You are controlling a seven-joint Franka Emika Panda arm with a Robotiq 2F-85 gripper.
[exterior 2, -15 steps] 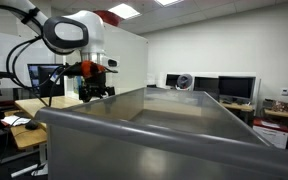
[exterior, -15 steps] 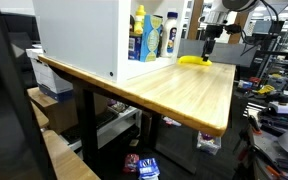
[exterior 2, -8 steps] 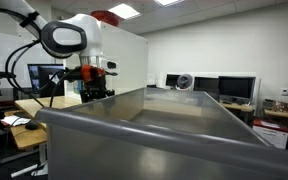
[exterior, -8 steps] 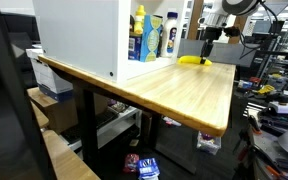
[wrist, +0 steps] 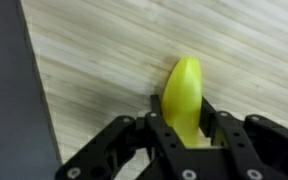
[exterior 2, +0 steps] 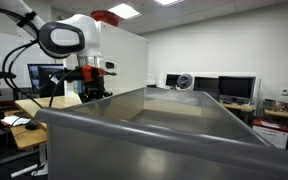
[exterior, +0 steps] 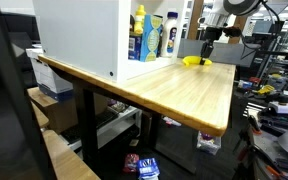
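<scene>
Fingers (wrist: 161, 128) closer around one banana (wrist: 184, 90)

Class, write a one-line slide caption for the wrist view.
Wrist view: dark fingers flank the near end of a yellow banana lying on a pale wood-grain tabletop.

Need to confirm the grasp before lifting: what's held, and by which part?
The yellow banana, pinched across one end by the jaws; its other end sticks out free.

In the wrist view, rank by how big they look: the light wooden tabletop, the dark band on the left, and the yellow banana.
1. Light wooden tabletop
2. Dark band on the left
3. Yellow banana, partly hidden between the black jaws
</scene>
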